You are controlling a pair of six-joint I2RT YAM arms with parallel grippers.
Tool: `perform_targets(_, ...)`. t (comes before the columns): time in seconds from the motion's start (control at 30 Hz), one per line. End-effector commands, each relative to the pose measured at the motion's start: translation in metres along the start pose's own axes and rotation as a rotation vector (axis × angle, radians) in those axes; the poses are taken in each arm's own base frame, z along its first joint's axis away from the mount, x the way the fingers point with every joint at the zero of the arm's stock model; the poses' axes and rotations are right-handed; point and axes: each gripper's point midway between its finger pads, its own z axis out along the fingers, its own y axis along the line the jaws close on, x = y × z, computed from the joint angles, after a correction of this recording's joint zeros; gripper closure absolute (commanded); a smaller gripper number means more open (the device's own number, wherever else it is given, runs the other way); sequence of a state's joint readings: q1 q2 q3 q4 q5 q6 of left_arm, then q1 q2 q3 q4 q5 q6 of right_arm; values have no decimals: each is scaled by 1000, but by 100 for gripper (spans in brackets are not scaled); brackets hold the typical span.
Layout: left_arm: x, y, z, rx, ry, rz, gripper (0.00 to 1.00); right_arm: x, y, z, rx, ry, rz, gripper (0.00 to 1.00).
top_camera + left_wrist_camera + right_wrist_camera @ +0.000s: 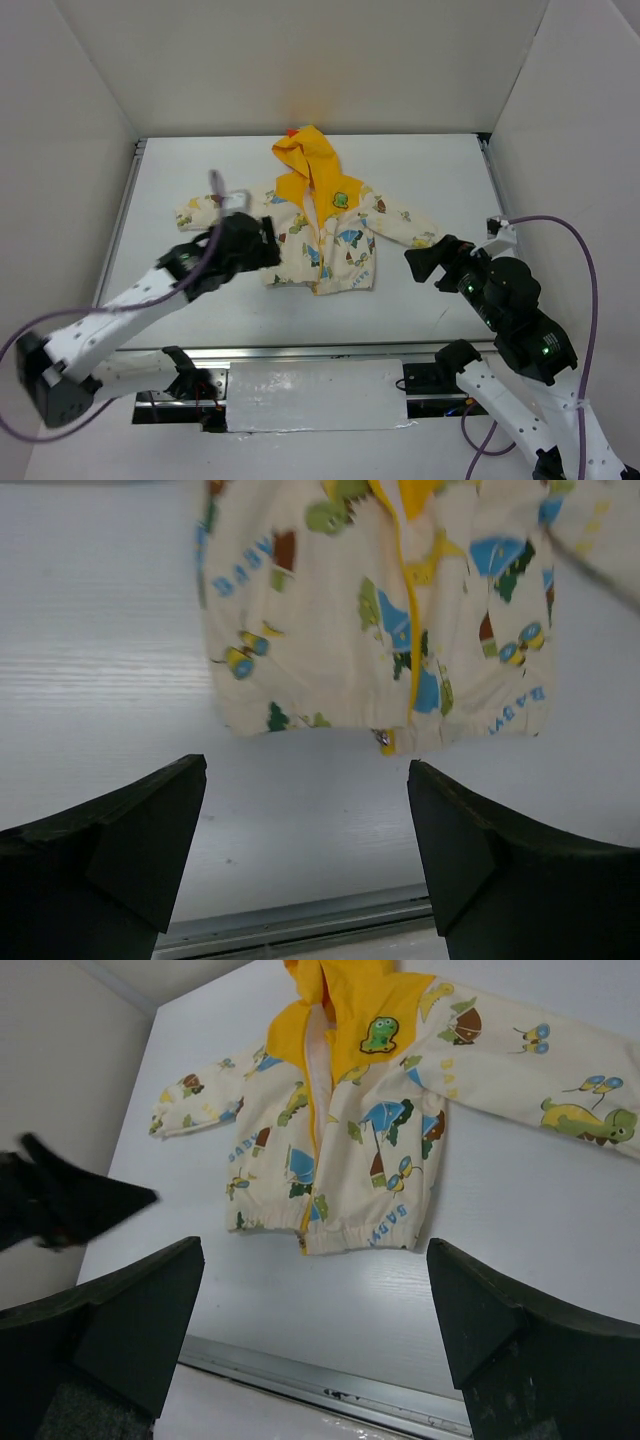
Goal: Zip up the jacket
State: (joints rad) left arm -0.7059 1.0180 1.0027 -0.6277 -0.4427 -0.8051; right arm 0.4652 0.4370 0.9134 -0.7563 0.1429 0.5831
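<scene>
Risk: zip pull (383,739) is tiny, right at the hem (300,723), so I could pinch loose fabric instead, and hauling it with the hem unpinned would bunch the jacket (325,235) up the worktop (430,170). Jacket lies flat, hood (305,155) far side, hem toward the arms. Left gripper (305,772) is wide open and empty near the hem (pull slightly right of centre); right gripper (428,258) likewise, off to its right.
</scene>
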Motion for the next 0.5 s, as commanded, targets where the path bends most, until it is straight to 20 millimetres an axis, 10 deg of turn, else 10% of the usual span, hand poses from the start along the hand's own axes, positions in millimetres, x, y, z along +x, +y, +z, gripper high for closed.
perform_targets(0.0,42,-66,28,50,81,57,6,-3,10,-2,-56,-14,-2,0)
perform_targets(0.2,96,-82,100,-82,200,179,17,7,17,-4,-105,33,-17,0)
perform_targets(0.47,108,-89,138,-129,230,228,18,21,15,1,-121,71,-34,0)
